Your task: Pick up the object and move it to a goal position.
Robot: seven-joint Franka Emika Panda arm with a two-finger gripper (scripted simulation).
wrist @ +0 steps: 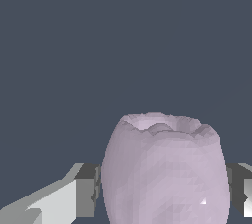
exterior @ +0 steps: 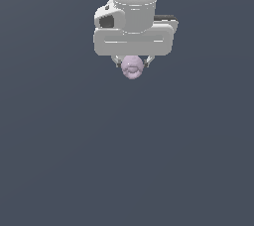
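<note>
Sitting between the two fingers of the gripper (exterior: 132, 64), the object (exterior: 132, 66) is a small pale lilac lump, rounded, with a ridged crown. In the exterior view it shows just under the white gripper body, near the upper middle of the picture, and is far narrower than that body. In the wrist view the object (wrist: 165, 169) fills the space between the dark finger pads (wrist: 88, 188), one on each side, and both pads look to be touching its flanks. So the gripper (wrist: 165, 191) is narrowed down onto the lump and appears to be holding it.

The relation that matters next is simple: the object lies directly in line with the hand, centred between the fingers, its taller axis running across the line of the fingers. Nothing offsets it to either side.

Around it there is only plain dark blue-grey ground (exterior: 129, 170). No goal marker shows in either view, so which way the carry must go cannot be told. Whether the lump rests on the ground or hangs clear is also unclear, as no shadow or contact line shows.
</note>
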